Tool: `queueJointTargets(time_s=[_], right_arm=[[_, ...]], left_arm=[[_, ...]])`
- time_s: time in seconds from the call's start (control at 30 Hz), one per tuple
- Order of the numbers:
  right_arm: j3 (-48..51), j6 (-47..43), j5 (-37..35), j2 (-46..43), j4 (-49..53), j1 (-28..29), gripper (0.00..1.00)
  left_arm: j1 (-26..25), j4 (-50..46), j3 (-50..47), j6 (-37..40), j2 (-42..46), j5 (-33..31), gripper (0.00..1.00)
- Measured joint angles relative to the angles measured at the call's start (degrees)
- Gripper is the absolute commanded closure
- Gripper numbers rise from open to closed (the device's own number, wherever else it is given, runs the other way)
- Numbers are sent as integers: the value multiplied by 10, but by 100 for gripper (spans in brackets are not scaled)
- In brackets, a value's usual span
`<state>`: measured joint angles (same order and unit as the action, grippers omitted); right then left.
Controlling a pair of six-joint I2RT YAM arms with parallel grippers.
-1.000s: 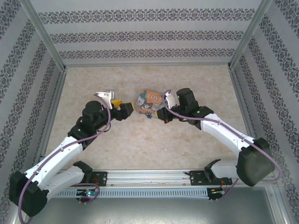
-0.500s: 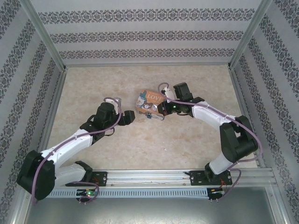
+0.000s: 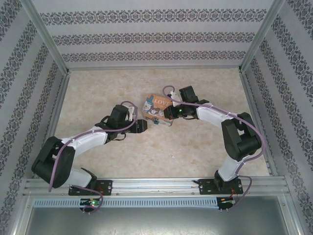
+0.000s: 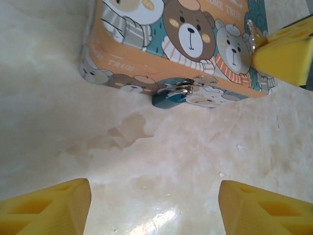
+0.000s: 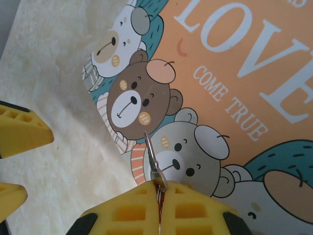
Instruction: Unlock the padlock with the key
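A tiny padlock (image 4: 168, 98) with a dark teal body and thin silvery shackle lies on the pale desk (image 4: 146, 161). It is tucked against the lower front edge of the bear-printed "LOVE" box (image 4: 195, 29), its shackle up at the box's side. The slim silvery key (image 5: 151, 156) sticks out from the closed yellow jaws of the right gripper (image 5: 159, 196), over the box lid and apart from the padlock.

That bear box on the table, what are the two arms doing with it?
The right gripper is shut on a small key, holding it over the box. The left gripper is open, low over the table, facing the teal padlock at the box's front edge. The key is not yet in the padlock.
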<state>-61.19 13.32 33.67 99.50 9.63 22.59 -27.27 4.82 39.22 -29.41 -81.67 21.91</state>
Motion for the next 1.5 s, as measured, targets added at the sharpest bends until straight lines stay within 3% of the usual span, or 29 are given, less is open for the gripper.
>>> queueJointTargets(time_s=[0.33,0.57,1.5], right_arm=[[9,4,0,1,-13,0,100],[14,10,3,0,-22,0,100],[16,45,5,8,-52,17,100]], left_arm=[[-6,103,16,9,-97,39,31],[-9,169,28,10,-148,51,37],[-12,251,53,7,-243,62,43]])
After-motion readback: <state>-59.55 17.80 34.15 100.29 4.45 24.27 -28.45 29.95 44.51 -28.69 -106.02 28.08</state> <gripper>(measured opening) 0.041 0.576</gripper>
